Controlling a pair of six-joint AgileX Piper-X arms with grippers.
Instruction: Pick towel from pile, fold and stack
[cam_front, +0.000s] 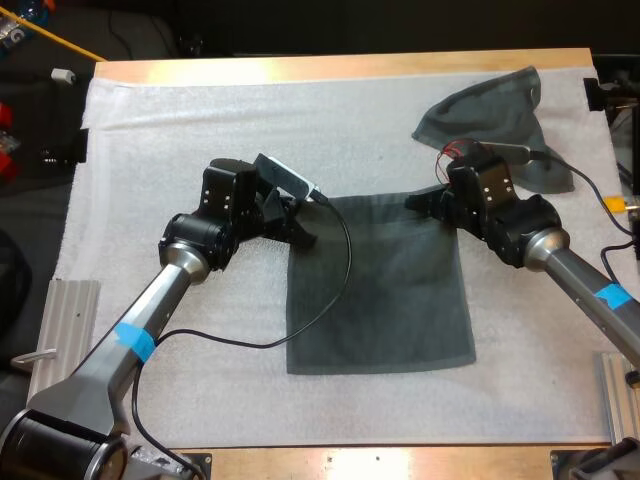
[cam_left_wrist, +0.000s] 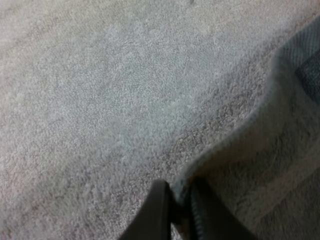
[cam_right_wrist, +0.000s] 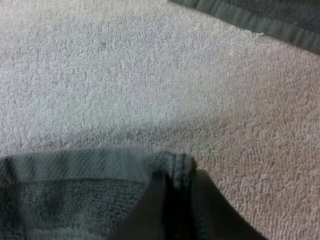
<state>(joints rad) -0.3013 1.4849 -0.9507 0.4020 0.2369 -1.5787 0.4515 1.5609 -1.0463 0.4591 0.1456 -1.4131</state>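
One dark grey-green towel (cam_front: 380, 290) is held up by its far corners, its near part on the white mat (cam_front: 200, 120). Its near edge sits well short of both sets of jaws, and its body stretches away toward them. It is close to square (a shade narrower at the far end, where the two corners are drawn in), so no long axis stands out. Its side edges run from near to far and lean slightly toward each other. The cloth is looped terry with a flatter woven band along the hem.

My left gripper (cam_front: 303, 235) is clenched on the towel's far left corner. In the left wrist view its black fingers (cam_left_wrist: 159, 212) pinch the hem between them, and the edge rises off the mat in a soft ridge just past the tips. My right gripper (cam_front: 417, 203) grasps the far right corner. In the right wrist view its fingers (cam_right_wrist: 212, 210) press from both sides on a bunched roll of hem, with the towel's body trailing off to one side of the jaws.

Beyond the right jaws and out to their right, a crumpled towel (cam_front: 495, 110) of the same cloth slumps in a slack, roughly triangular heap.

The mat is looped terry cloth, rumpled along its far edge. Past it runs a strip of the pale wooden table (cam_front: 340, 65).
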